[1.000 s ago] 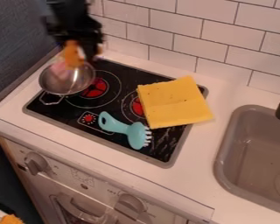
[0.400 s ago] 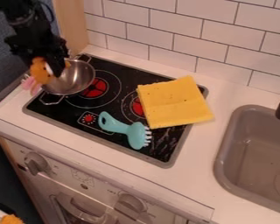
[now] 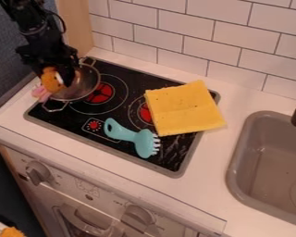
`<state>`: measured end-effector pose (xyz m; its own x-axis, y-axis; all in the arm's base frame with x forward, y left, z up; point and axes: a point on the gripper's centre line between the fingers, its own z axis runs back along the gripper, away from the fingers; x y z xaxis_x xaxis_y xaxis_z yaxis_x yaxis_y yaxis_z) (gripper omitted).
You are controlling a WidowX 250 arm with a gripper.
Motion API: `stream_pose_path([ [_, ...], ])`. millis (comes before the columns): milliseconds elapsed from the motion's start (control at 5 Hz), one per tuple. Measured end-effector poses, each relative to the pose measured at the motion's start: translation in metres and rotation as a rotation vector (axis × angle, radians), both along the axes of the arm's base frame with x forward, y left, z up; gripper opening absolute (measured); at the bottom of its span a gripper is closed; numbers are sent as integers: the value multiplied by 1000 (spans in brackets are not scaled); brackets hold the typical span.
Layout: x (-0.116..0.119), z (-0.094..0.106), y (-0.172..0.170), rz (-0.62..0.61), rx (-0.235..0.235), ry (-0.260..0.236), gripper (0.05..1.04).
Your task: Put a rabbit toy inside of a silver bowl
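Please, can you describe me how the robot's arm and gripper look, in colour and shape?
The robot's arm is black, built of chunky, jointed segments. A thin black cable curves out beside it. The gripper is black too, with a wide, angular body.

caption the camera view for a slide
Gripper holding an orange rabbit toy at a silver bowl on a toy stove
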<state>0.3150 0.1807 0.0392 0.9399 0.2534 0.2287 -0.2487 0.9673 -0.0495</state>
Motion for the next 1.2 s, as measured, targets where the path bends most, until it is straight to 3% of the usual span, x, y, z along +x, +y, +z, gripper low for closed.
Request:
stream_pose_path([
  [200, 1, -7, 0, 3, -7, 17, 577],
  [400, 5, -12, -6, -6, -19, 31, 650],
  [600, 7, -13, -9, -1, -28, 44, 938],
  [800, 7, -14, -9, -1, -29, 51, 1007],
  [1200, 7, -12, -12, -13, -45, 47, 1001],
])
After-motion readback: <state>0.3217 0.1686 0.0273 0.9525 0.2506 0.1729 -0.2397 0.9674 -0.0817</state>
